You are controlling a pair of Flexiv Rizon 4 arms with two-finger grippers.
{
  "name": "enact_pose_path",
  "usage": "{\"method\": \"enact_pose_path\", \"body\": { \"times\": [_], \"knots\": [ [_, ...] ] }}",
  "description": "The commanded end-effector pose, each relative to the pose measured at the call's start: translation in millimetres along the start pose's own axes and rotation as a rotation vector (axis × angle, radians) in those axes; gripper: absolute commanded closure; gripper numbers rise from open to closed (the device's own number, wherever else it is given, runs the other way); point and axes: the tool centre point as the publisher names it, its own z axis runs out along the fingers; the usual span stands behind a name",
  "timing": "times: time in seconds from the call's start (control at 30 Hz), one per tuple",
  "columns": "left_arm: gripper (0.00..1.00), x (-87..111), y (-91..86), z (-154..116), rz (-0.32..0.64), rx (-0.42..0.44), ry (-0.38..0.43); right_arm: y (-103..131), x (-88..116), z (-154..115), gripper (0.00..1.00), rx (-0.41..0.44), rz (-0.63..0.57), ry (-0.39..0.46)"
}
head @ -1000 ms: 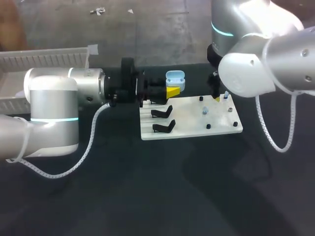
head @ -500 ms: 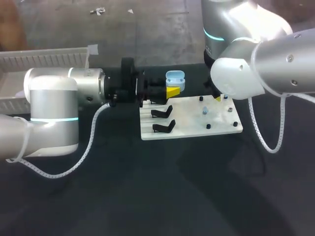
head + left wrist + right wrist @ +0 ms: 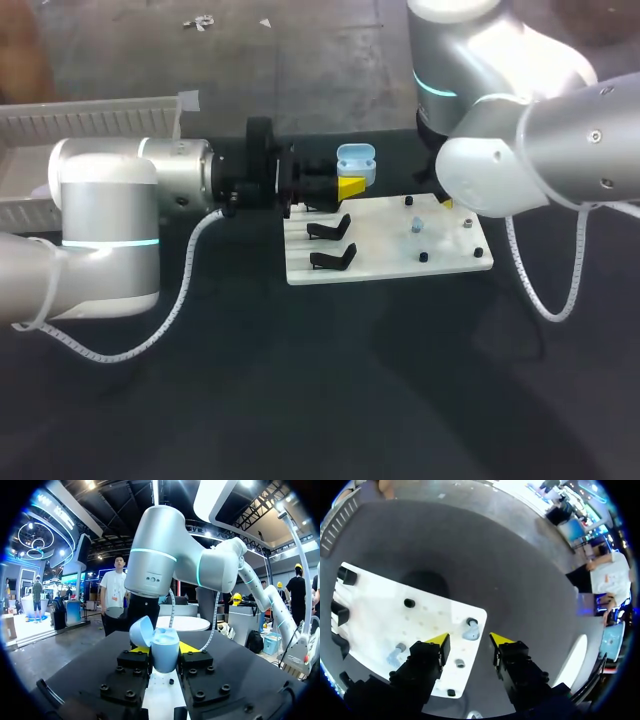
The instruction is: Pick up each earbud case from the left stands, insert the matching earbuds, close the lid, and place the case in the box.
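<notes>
Your left pincer (image 3: 165, 649) grasps the open blue earbud case (image 3: 165, 639), your right pincer (image 3: 468, 640) hangs released over a blue earbud (image 3: 471, 629), on the white board (image 3: 380, 620)

One blue case (image 3: 356, 160), two earbuds (image 3: 471, 628), one white board (image 3: 380, 262).

My right gripper (image 3: 468, 641) hangs over the white board (image 3: 380, 615) with its two yellow-tipped fingers apart. One pale blue earbud (image 3: 471, 629) sits on the board just ahead of the gap. A second earbud (image 3: 396, 653) sits beside one finger. Black stands (image 3: 345, 576) sit along the board's edge, away from both earbuds.
</notes>
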Motion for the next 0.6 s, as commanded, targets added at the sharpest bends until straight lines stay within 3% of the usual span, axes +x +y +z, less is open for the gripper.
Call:
{"method": "enact_pose_path", "body": {
  "times": [0.03,0.6],
  "knots": [
    [1.00,0.6,-0.5,-0.2,0.003,-0.002,-0.003,-1.1,-1.0,2.0,0.54,-0.003,0.005,-0.001],
    [1.00,0.6,-0.5,-0.2,0.003,-0.002,-0.003,-1.2,-7.7,4.0,0.57,-0.005,0.005,0.004]
  ]
}}
